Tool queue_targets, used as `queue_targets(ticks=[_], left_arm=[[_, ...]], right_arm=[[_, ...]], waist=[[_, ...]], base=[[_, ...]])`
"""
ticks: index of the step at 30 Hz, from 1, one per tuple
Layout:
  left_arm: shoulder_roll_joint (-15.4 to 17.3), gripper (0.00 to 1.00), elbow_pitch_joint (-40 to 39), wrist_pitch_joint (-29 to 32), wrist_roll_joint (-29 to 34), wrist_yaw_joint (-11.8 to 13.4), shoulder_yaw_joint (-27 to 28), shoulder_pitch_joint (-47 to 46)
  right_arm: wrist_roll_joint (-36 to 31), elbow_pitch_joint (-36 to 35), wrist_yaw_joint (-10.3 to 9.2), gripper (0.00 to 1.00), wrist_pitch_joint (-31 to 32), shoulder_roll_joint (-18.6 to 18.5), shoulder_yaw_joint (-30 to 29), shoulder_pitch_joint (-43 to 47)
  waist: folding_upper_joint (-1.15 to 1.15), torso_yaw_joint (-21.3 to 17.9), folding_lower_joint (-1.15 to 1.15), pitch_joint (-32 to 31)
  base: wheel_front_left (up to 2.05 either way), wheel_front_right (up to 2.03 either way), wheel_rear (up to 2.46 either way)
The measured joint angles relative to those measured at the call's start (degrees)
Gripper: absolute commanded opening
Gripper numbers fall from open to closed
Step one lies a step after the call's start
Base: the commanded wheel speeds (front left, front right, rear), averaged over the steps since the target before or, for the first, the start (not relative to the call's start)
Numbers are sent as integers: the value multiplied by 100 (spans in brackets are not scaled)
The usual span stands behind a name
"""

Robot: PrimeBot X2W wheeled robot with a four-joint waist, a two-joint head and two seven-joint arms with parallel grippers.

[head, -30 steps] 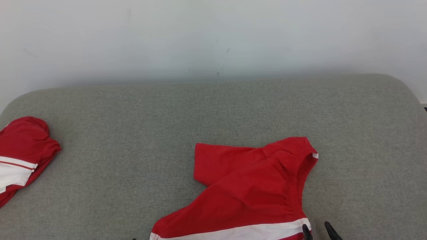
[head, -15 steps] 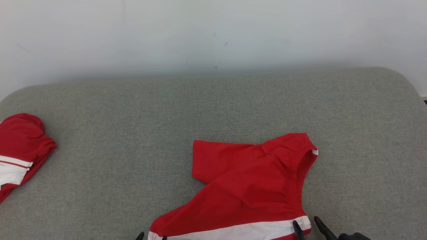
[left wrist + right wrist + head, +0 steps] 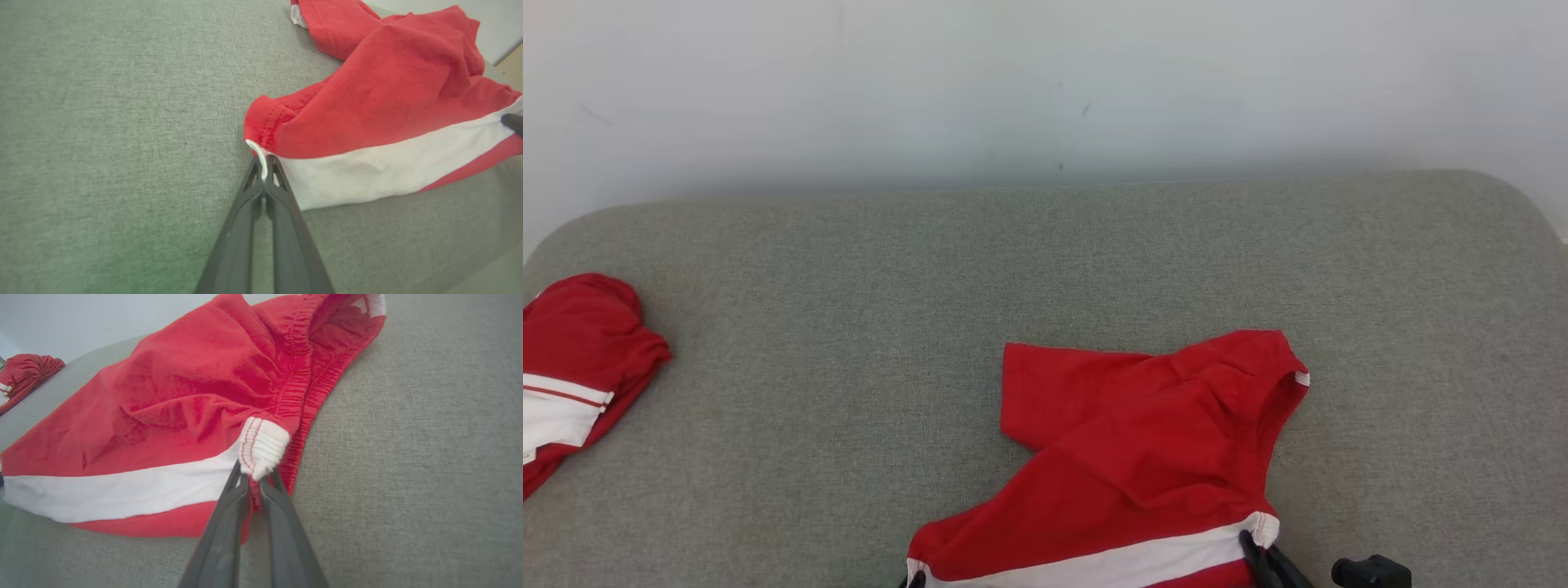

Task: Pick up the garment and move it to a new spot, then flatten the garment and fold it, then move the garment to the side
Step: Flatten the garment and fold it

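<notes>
The garment (image 3: 1143, 457) is a pair of red shorts with a white side stripe, lying rumpled on the grey cushion near its front edge. My left gripper (image 3: 264, 171) is shut on the white hem corner at the garment's (image 3: 380, 98) near-left end. My right gripper (image 3: 255, 477) is shut on the white ribbed waistband corner of the garment (image 3: 196, 392) at its near-right end. In the head view the right gripper (image 3: 1258, 551) shows at the stripe's right end and the left gripper (image 3: 915, 578) at its left end.
A second red and white garment (image 3: 572, 376) lies bunched at the cushion's far left. The grey cushion (image 3: 849, 327) stretches wide behind and beside the shorts, ending at a pale wall (image 3: 1045, 82). Its right corner curves off near the right edge.
Both grippers have gone from open to shut on the garment's near corners. The near-left corner has bunched up slightly. The head camera shifted a little.
</notes>
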Motion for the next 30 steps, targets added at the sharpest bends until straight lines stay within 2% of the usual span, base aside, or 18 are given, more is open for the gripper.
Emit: queue_targets(ticks=[3, 10, 17, 20, 24, 26, 27, 30], left_arm=[[16, 0, -164, 0, 1, 0, 35, 5], [37, 0, -1116, 0, 123, 0, 520, 453], [47, 0, -1774, 0, 210, 0, 746, 340], [157, 0, -1884, 0, 202, 0, 704, -77], [549, 0, -1887, 0, 146, 0, 476, -1010], [797, 0, -1814, 1, 8, 0, 360, -1642], [1042, 0, -1725, 120, -242, 0, 249, -2332], [1323, 0, -1593, 439, -692, 0, 56, -3507]], right_arm=[[38, -188, 0, 0, 0, -57, -58, 1], [5, -1088, 0, 0, -1, -280, -190, 443], [-78, -1521, 0, 0, 0, -480, 27, 304], [-36, -1647, 0, 0, -1, -577, 205, -26], [240, -1645, 0, 0, 0, -790, 489, -776], [367, -1637, 0, 0, 0, -931, 610, -1349], [643, -1567, 0, 0, 70, -983, 714, -2012], [1105, -1411, 0, 0, 288, -1024, 843, -3089]], waist=[[0, 3, 0, -16], [0, -12, 0, -46], [0, -65, -1, -52], [0, -93, 0, -31], [0, -135, 0, 92], [0, -162, 0, 199], [0, -193, 0, 334], [0, -240, 1, 591]], base=[[0, 0, 0], [0, 0, 0], [0, 0, 0], [0, 0, 0], [0, 0, 0], [0, 0, 0], [0, 0, 0], [0, 0, 0]])
